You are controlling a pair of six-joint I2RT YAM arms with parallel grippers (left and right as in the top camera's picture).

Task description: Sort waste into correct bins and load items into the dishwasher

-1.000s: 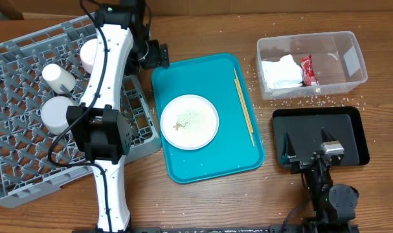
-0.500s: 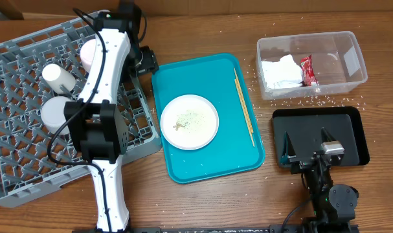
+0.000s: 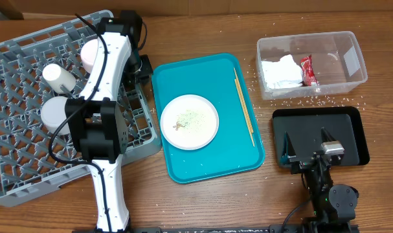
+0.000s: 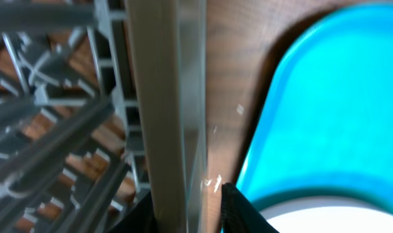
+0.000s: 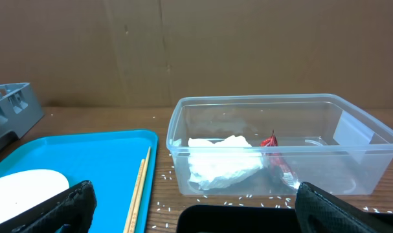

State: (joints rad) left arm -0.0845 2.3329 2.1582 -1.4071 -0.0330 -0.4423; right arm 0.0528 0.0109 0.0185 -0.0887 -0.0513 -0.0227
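The grey dishwasher rack fills the left side and holds a white cup, a pale bowl and another white piece. My left gripper stands at the rack's right wall, one finger on each side of it, and my left gripper is closing on that wall. A small white plate with rice bits lies on the teal tray. The clear tub holds the napkin and red wrapper. My right gripper hangs open over the black tray.
Wooden chopsticks lie along the teal tray's right side. Loose rice grains are scattered on the wood round the tub. In the right wrist view the tub stands ahead, with the right gripper well above the black tray.
The left gripper has slid a little left to the rack's right wall and its jaws have narrowed from wide open down onto that wall. The right arm has not moved.
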